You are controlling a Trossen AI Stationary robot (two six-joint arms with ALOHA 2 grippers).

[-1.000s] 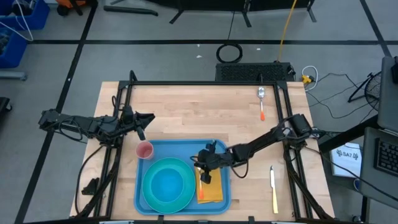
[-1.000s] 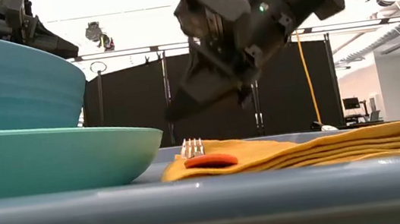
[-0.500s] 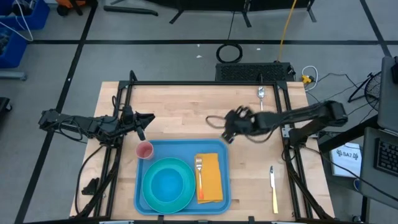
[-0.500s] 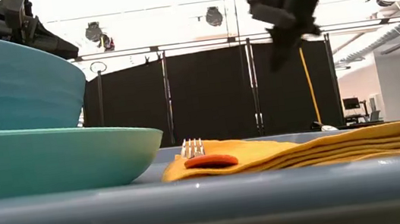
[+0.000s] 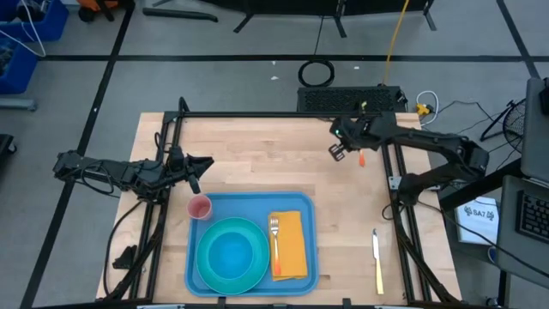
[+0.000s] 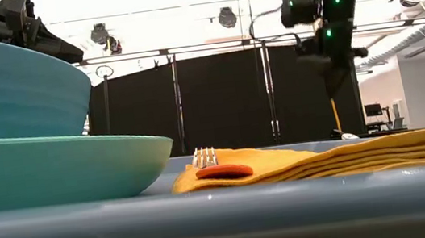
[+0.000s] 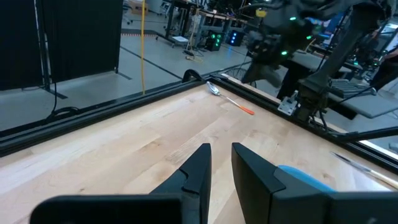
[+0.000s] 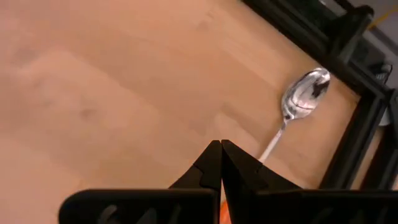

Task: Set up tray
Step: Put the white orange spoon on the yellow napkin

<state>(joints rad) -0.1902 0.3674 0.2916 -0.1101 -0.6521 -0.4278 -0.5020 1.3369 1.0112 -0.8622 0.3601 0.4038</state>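
The light-blue tray [image 5: 257, 206] lies at the table's near edge; its rim [image 6: 224, 215] fills the bottom of the low view. On it rest a teal plate [image 5: 232, 257] with a bowl [image 6: 5, 87], a pink cup [image 5: 199, 207] and a yellow-orange napkin [image 5: 294, 245] with an orange-handled fork [image 5: 274, 236] on top. My right gripper [image 5: 336, 151] is shut and hovers over bare wood near the far right, just short of an orange-handled spoon [image 8: 301, 96]. My left gripper [image 5: 206, 161] waits slightly open at the table's left, touching nothing.
A knife [image 5: 377, 257] lies on the wood to the right of the tray. The spoon [image 5: 361, 129] rests by the black frame rail at the far right. Bare wood stretches between the tray and the far edge.
My right gripper has risen from above the napkin and fork on the tray and swung toward the table's far right, ending beside the spoon. The fork stays lying on the napkin.
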